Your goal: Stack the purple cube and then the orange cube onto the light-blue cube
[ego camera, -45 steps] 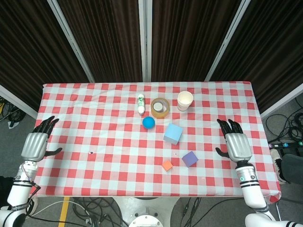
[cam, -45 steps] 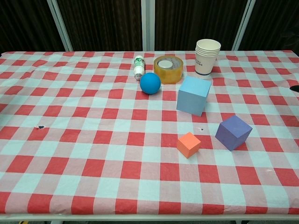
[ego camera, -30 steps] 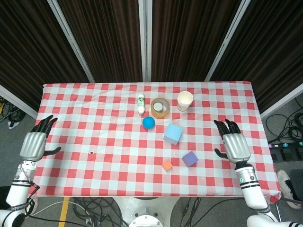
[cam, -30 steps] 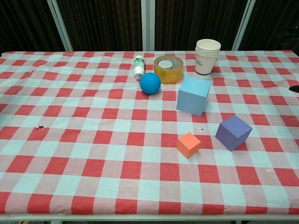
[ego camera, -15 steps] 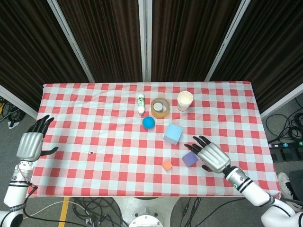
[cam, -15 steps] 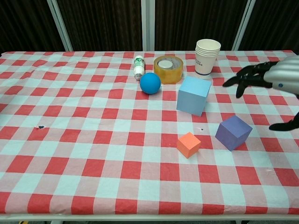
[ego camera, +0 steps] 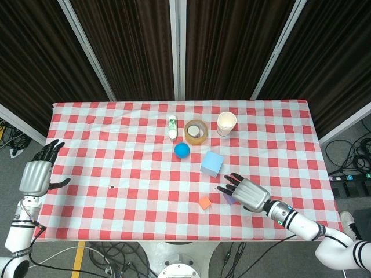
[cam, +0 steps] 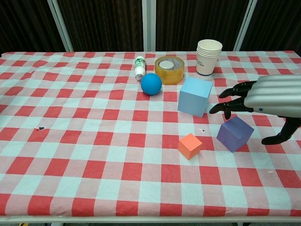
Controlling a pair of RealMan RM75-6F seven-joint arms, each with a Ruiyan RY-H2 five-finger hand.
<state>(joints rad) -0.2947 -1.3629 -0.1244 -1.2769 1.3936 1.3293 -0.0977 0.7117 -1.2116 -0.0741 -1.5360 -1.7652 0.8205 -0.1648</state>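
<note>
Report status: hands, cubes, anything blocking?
Right hand open above purple cube; left hand open, off-table. No cubes stacked. Light-blue cube top clear.

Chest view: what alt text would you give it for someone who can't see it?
The robot's right hand, fingers spread, hovers just above a purple cube on a red-and-white checked table. An orange cube and a light-blue cube sit nearby, with a blue ball, tape roll and paper cups behind.

My right hand (cam: 272, 96) reaches in from the right, palm down, its dark fingers (cam: 233, 100) spread apart and holding nothing, thumb hanging low. My left hand (ego camera: 35, 175) hovers off the worktop's left edge, fingers apart, empty.
</note>
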